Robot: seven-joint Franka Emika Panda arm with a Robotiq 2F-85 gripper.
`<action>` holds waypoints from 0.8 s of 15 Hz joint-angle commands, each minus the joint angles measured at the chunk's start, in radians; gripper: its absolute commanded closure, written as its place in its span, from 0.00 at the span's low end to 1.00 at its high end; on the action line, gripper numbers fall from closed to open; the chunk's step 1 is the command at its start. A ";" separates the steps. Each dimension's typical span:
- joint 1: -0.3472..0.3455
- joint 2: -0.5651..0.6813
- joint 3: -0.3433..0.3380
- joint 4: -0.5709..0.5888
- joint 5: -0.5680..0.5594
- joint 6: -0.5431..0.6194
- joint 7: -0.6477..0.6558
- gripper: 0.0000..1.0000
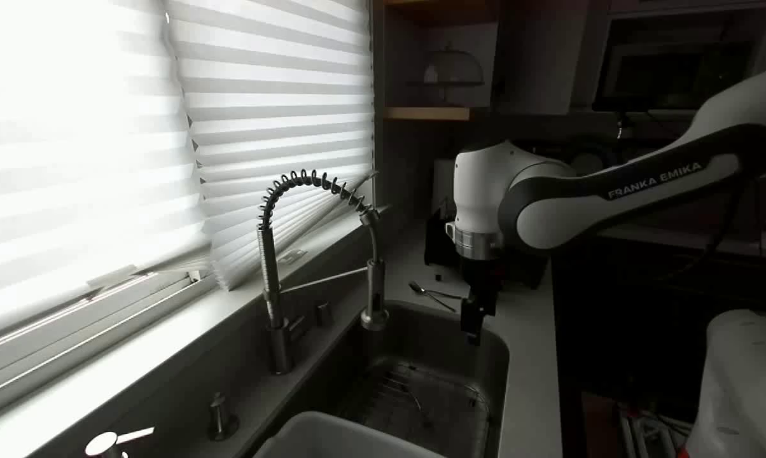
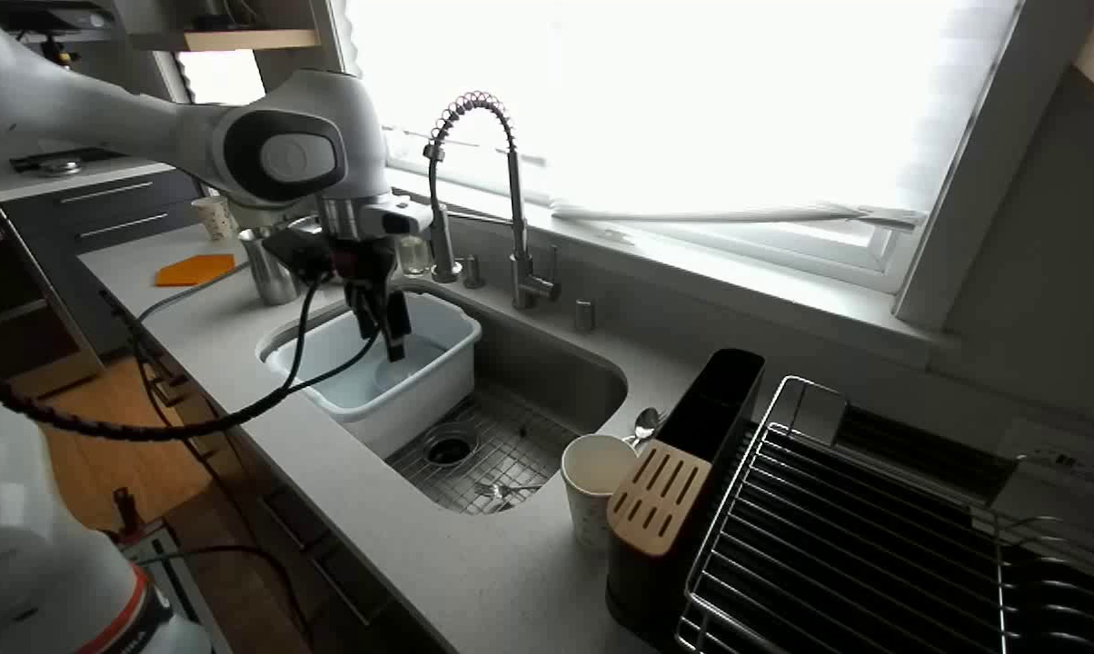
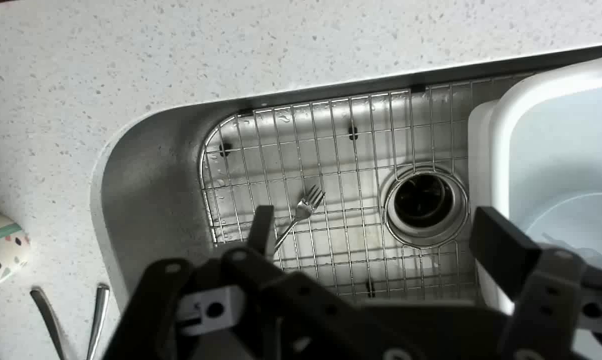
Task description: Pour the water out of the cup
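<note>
A paper cup (image 2: 592, 490) stands upright on the counter at the sink's near end in an exterior view, beside a black knife block. Part of that cup (image 3: 1, 250), speckled with a green band, shows at the left edge of the wrist view. I can make out no water in it. Over the sink (image 3: 151, 185) hangs my gripper (image 3: 373, 227), pointing down, its fingers wide apart and nothing between them. In both exterior views the gripper (image 1: 474, 327) (image 2: 385, 331) is apart from the cup.
A white tub (image 2: 420, 400) fills one end of the sink. A fork (image 3: 305, 207) lies on the wire grid near the drain (image 3: 423, 200). The spring faucet (image 1: 275, 273) rises behind. The knife block (image 2: 656, 500), a dish rack (image 2: 783, 545) and loose cutlery (image 3: 48, 320) flank the cup.
</note>
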 commanded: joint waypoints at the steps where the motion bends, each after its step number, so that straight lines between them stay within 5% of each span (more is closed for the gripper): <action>1: 0.007 0.000 -0.006 0.002 -0.003 -0.002 0.002 0.00; 9: 0.007 0.000 -0.006 0.002 -0.003 -0.002 0.002 0.00; 12: -0.058 0.103 -0.038 0.047 -0.012 -0.050 0.098 0.00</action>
